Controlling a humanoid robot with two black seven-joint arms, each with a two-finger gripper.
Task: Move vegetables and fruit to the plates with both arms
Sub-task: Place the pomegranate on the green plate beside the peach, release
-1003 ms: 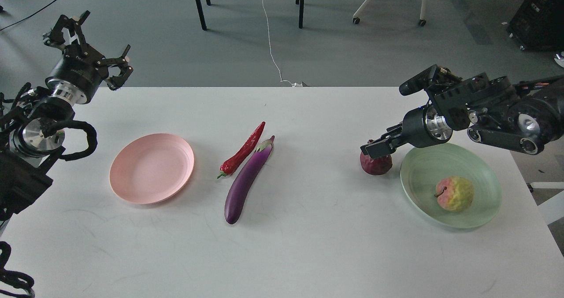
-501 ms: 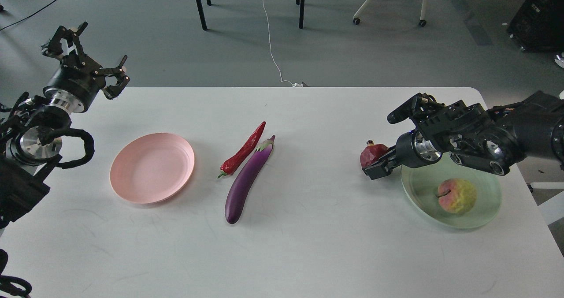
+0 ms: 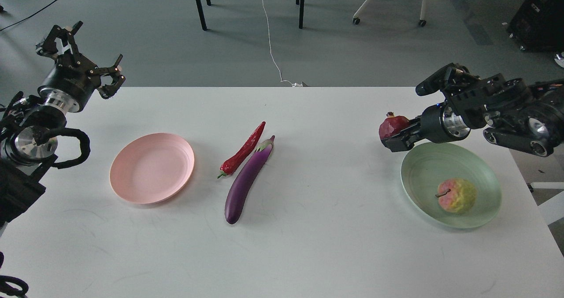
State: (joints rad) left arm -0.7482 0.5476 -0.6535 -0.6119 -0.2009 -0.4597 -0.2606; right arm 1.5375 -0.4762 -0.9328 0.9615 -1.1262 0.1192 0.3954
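Head view shows us our broad white counter [image 3: 308,245] carrying a round matte pink plate [image 3: 152,168] and a pale green plate [image 3: 423,174] holding a bumpy pink-yellow fruit [image 3: 457,195]. Centre lie a long glossy purple eggplant [image 3: 246,181] and a slim red chili pepper [image 3: 244,150], touching. Our right tool [image 3: 398,135] clamps a dark red pomegranate-like ball [image 3: 392,125] above the counter; our left tool [image 3: 81,53] hangs spread apart, holding nothing.

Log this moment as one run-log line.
right gripper: shut on dark red pomegranate, lifted | left gripper: open, empty | pale green plate: bumpy pink-yellow fruit
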